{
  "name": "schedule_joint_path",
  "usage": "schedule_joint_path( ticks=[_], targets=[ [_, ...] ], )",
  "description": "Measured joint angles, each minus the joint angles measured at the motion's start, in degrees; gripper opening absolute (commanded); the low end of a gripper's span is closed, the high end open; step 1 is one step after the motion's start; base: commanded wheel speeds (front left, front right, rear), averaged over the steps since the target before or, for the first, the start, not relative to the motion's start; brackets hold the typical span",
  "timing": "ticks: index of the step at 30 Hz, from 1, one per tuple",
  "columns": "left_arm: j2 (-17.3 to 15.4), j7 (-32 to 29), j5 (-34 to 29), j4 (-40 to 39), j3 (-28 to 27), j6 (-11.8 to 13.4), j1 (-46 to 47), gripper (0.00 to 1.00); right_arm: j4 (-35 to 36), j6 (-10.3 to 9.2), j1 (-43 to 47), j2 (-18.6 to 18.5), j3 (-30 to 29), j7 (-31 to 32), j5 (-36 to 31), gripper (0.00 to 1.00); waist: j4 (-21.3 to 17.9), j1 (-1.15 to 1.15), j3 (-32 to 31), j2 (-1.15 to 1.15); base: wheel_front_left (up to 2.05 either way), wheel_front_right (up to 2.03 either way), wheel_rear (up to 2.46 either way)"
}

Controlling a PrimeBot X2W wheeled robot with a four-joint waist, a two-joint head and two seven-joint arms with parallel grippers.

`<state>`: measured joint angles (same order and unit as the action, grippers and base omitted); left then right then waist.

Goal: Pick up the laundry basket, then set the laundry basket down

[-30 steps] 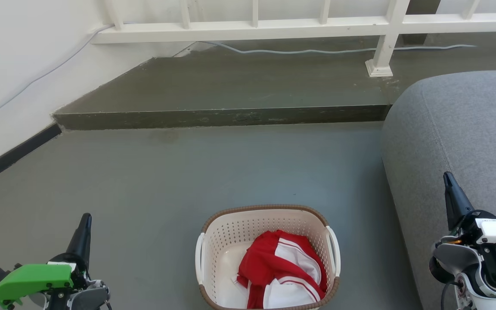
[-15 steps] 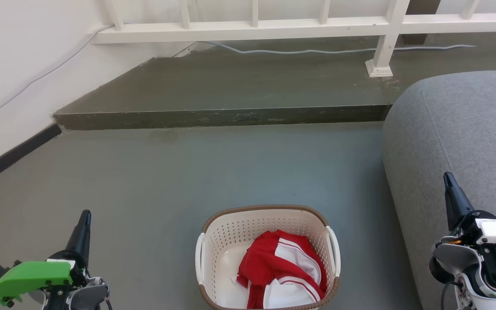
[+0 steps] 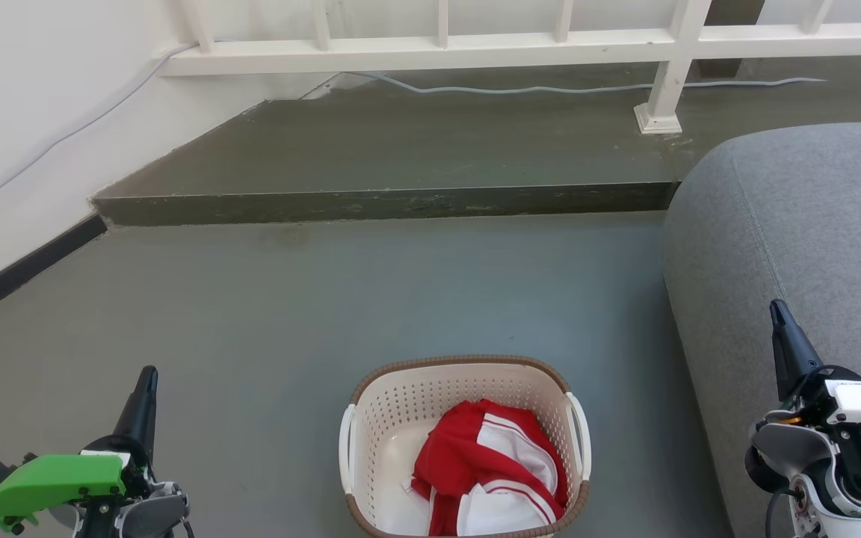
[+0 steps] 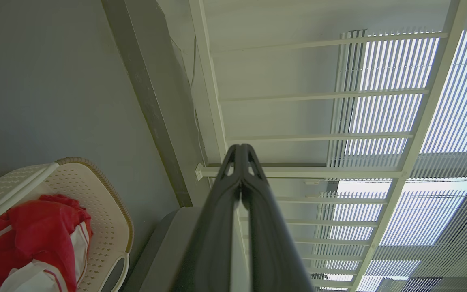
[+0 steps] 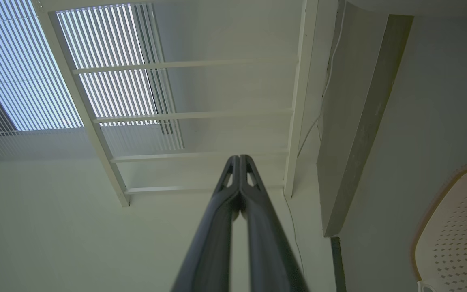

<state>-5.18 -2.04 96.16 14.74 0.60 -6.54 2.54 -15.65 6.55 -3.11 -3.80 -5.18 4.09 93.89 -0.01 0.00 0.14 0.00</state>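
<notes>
Basket: we find the laundry basket (image 3: 465,447) on the floor (image 3: 371,299), holding a red-and-white garment (image 3: 489,467), handles outward for lifting.
Grippers: our left gripper (image 3: 148,381) and right gripper (image 3: 776,312) flank it, fingers pressed together, empty.

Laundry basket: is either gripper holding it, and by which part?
No. The laundry basket sits on the floor; left gripper and right gripper are shut on nothing.

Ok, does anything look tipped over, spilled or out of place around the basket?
Nothing stands out. The laundry basket sits upright on the floor with the red and white garment bundled inside, nothing spilled.
</notes>
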Motion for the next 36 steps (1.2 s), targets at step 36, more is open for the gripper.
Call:
schedule_joint_path(
  ticks=[36],
  targets=[
    [0.0,0.0,0.0,0.9,-0.2,-0.1,0.1,0.00,-0.3,0.01,0.0,0.0,-0.1,0.1,0.0,0.00,0.0,0.00,0.0,0.00,0.00,0.00,0.00]
  ],
)
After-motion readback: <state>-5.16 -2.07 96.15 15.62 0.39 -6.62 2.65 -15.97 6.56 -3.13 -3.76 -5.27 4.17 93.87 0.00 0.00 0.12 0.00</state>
